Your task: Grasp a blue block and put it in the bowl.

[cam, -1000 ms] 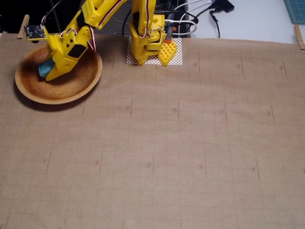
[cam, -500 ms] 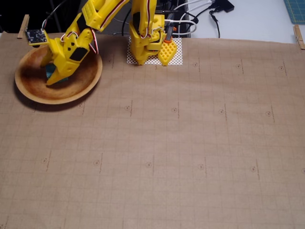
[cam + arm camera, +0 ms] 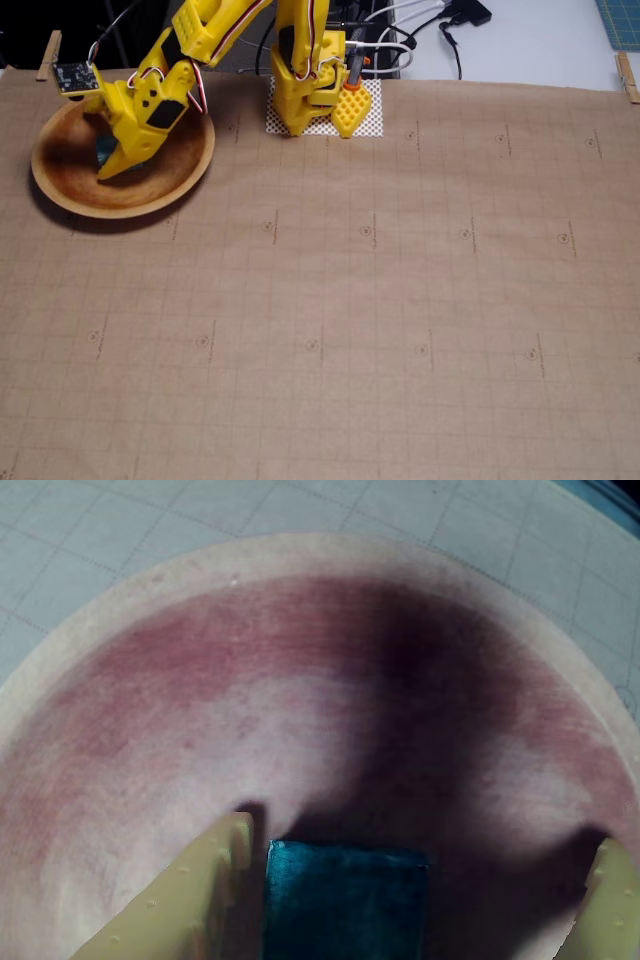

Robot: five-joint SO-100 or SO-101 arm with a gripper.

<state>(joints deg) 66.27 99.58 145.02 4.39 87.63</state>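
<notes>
The blue block point(image 3: 345, 900) sits inside the wooden bowl point(image 3: 300, 555) at the bottom of the wrist view. It lies between my yellow fingers. My gripper point(image 3: 426, 837) is open: the left finger point(image 3: 215, 880) is close beside the block, and the right finger point(image 3: 612, 900) stands well clear of it. In the fixed view the bowl point(image 3: 130, 208) is at the top left with my gripper point(image 3: 108, 165) lowered into it. Only a sliver of the block point(image 3: 103, 150) shows there behind the finger.
The arm's base point(image 3: 310, 90) stands on a white mesh pad at the top centre of the fixed view. Brown gridded paper point(image 3: 380, 300) covers the table. Cables point(image 3: 420, 35) lie behind the base. Clips hold the paper's top corners.
</notes>
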